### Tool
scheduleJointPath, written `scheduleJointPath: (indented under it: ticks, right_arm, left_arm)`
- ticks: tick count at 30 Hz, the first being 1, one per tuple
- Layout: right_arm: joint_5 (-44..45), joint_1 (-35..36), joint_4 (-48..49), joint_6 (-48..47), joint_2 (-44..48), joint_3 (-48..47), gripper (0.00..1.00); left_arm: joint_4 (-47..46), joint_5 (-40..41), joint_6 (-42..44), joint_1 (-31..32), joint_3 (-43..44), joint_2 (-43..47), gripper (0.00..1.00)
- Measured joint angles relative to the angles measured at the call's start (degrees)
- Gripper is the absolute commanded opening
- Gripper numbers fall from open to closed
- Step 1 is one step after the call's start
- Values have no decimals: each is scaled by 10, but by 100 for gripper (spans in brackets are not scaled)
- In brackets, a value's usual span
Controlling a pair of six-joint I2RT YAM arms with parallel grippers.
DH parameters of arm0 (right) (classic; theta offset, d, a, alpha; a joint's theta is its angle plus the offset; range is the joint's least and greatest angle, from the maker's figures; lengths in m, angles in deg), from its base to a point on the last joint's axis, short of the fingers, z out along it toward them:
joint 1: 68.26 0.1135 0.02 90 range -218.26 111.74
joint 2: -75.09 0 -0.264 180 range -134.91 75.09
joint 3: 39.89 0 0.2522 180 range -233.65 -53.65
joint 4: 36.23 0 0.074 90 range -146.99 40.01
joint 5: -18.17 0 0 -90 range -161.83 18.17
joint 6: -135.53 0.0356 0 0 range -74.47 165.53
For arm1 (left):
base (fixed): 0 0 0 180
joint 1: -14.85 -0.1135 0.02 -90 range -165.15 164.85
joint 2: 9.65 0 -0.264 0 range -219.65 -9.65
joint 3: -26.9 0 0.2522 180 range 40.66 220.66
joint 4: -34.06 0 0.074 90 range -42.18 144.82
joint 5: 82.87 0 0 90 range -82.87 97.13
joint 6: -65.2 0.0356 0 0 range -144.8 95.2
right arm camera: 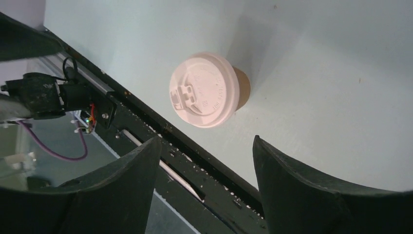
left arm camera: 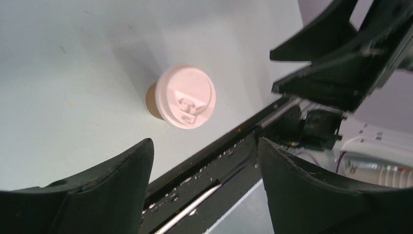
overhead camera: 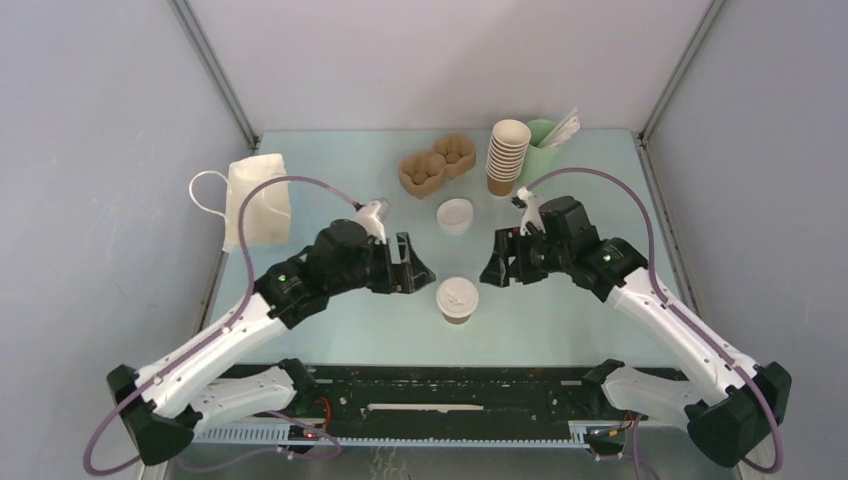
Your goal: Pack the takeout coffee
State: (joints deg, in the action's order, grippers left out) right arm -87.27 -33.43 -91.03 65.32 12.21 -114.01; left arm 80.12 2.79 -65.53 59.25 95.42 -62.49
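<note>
The takeout coffee (overhead camera: 457, 300) is a small brown paper cup with a white plastic lid, upright near the table's front edge between my two arms. The left wrist view has the coffee (left arm camera: 185, 97) ahead of the open fingers, and in the right wrist view the coffee (right arm camera: 207, 90) also lies beyond the fingertips. My left gripper (overhead camera: 420, 268) hovers just left of the cup, open and empty. Just right of the cup hovers my right gripper (overhead camera: 492, 268), open too, with nothing between its fingers. A white paper bag (overhead camera: 256, 200) with a loop handle lies at the left.
A loose white lid (overhead camera: 455, 216) lies behind the cup. Farther back are a brown pulp cup carrier (overhead camera: 436, 165), a stack of lidless brown cups (overhead camera: 506, 155) and a pale green cup of sticks (overhead camera: 545, 145). The black rail (overhead camera: 450, 395) runs along the near edge.
</note>
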Motion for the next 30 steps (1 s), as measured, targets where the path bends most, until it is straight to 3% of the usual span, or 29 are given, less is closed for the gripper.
scheduleJointPath:
  ticks: [4, 8, 12, 18, 21, 26, 30]
  right_arm:
    - [-85, -68, 47, 9, 31, 75, 63]
    - [-179, -125, 100, 23, 31, 154, 53]
    - [-263, -158, 147, 31, -11, 190, 51]
    - [-339, -188, 223, 46, -60, 206, 42]
    - [-360, -191, 260, 61, -88, 207, 42]
    - [-383, -191, 306, 77, -119, 219, 42]
    - [-394, -190, 328, 84, -139, 220, 42]
  left_arm:
    - [-23, 0, -23, 47, -5, -47, 69]
    - [-90, -24, -73, 46, -62, -73, 62]
    - [-177, -68, -134, 18, -143, -92, 52]
    - [-257, -83, -189, 14, -199, -121, 38]
    - [-281, -76, -209, 14, -222, -113, 38]
    - [-303, -56, -232, 14, -259, -81, 49]
    - [-308, -41, -239, 14, -269, -51, 45]
